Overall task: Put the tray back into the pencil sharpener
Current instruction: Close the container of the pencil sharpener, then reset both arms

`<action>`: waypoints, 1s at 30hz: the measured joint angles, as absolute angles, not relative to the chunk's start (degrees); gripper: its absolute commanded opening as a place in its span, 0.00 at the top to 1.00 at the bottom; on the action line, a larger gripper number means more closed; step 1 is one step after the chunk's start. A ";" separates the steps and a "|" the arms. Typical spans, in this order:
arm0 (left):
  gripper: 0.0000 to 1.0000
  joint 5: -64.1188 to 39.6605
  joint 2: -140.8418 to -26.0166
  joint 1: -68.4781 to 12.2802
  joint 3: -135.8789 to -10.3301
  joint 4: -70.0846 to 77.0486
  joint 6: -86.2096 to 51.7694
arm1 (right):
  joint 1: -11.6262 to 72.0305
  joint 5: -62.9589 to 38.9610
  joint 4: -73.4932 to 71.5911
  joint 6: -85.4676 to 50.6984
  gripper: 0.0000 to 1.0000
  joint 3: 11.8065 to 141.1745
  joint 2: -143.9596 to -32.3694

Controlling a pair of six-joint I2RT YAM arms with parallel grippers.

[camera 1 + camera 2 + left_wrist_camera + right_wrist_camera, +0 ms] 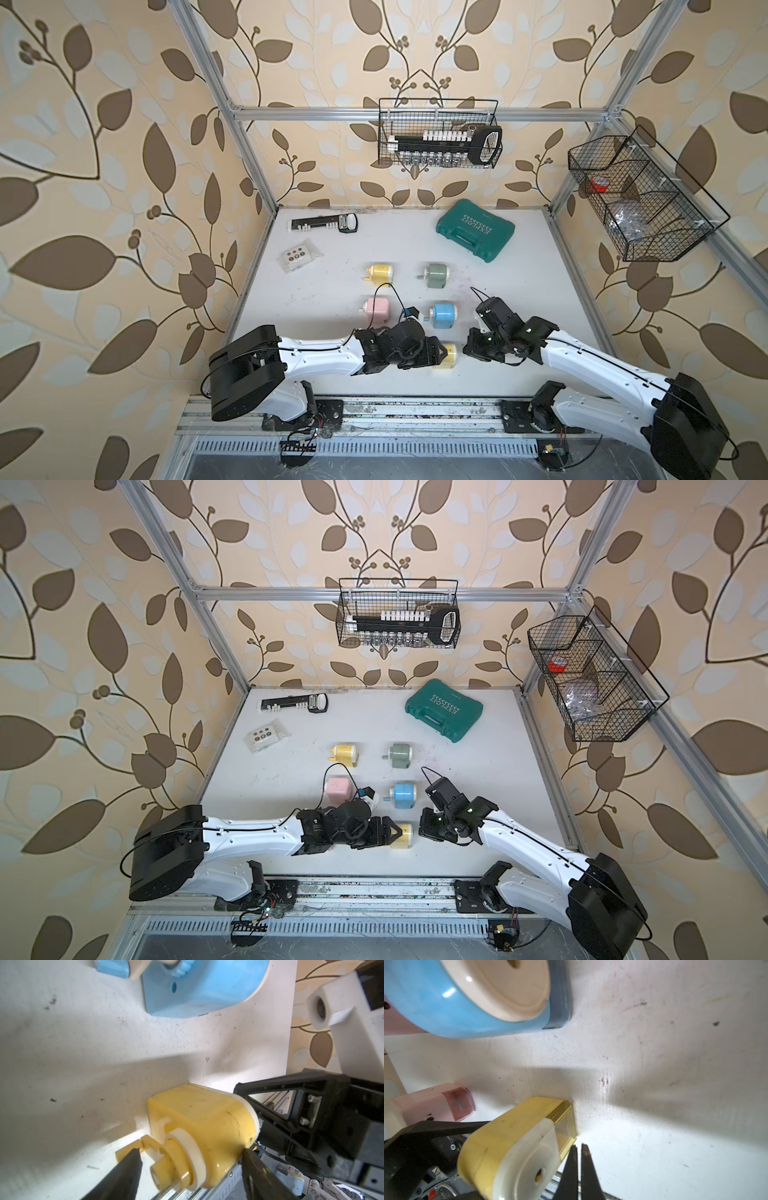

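Since the tray (565, 1124) looks seated in the sharpener (500, 1136) between my released left gripper (190, 1150) and clenched right gripper (579, 1147), I'd just withdraw.

In both top views the left gripper (440, 352) covers the crank end of the yellow pencil sharpener (452, 357). In the right wrist view, the blue sharpener (467, 1001) beyond the right gripper (579, 1146) is blurred and cut off by the edge. Whether the tray (564, 1122) sits fully home cannot be told.

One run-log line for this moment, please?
left claw: open astride yellow pencil sharpener | right claw: shut beside tray | tray: inserted
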State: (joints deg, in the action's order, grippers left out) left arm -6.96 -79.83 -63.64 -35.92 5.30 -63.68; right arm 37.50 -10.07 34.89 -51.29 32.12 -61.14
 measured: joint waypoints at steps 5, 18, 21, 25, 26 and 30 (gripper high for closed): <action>0.19 -6.72 -78.43 -63.64 -36.32 2.48 -63.48 | 37.50 -7.88 37.85 -50.11 0.95 32.40 -61.14; 0.14 0.58 -68.77 -63.64 -49.01 -17.47 -55.42 | 36.93 -2.07 44.71 -45.95 0.80 39.77 -61.12; 0.14 4.54 -68.18 -62.37 -53.23 -24.38 -50.96 | 36.73 0.91 46.94 -44.14 0.79 43.88 -60.90; 0.13 9.21 -68.10 -56.55 -55.22 -30.89 -44.60 | 36.73 6.44 48.12 -40.75 0.80 49.04 -60.27; 0.13 10.26 -68.07 -54.43 -55.31 -32.10 -42.89 | 36.73 8.08 48.01 -39.72 0.81 50.11 -60.12; 0.11 14.22 -67.11 -46.87 -55.31 -33.21 -35.03 | 37.91 16.19 43.46 -35.40 0.65 49.87 -55.86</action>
State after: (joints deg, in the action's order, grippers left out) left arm 14.22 -67.11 -46.87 -55.31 -33.21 -35.03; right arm 37.91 16.19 43.46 -35.40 49.87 -55.86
